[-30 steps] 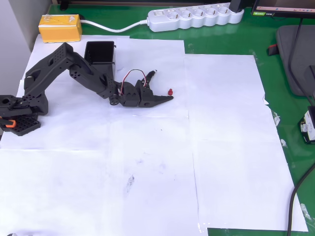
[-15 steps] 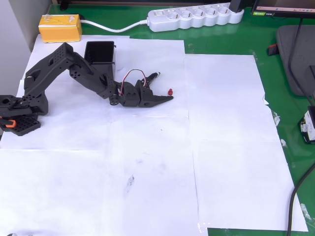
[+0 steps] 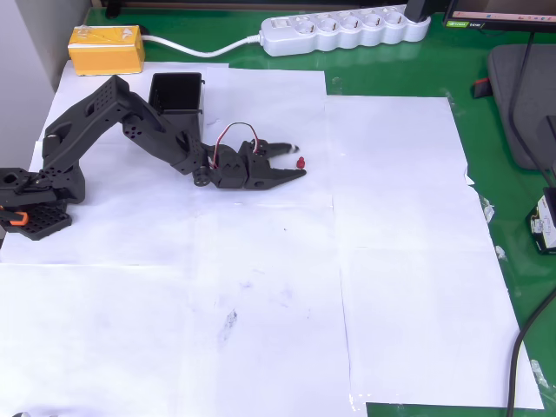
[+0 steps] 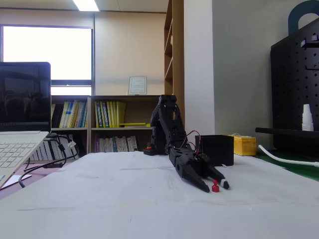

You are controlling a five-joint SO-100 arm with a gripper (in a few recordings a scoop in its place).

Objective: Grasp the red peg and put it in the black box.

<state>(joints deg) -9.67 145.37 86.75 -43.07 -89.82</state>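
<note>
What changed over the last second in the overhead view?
The pincer has been closing: its upper finger swung down toward the red peg, which now sits between the two fingers, not yet clamped. The peg, the arm's reach and the black box kept their places.

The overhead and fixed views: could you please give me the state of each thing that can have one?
Gripper: open, low at the paper, fingers either side of the peg.
Red peg: upright on the paper, not gripped.
Black box: upright, open-topped; inside not visible.
</note>
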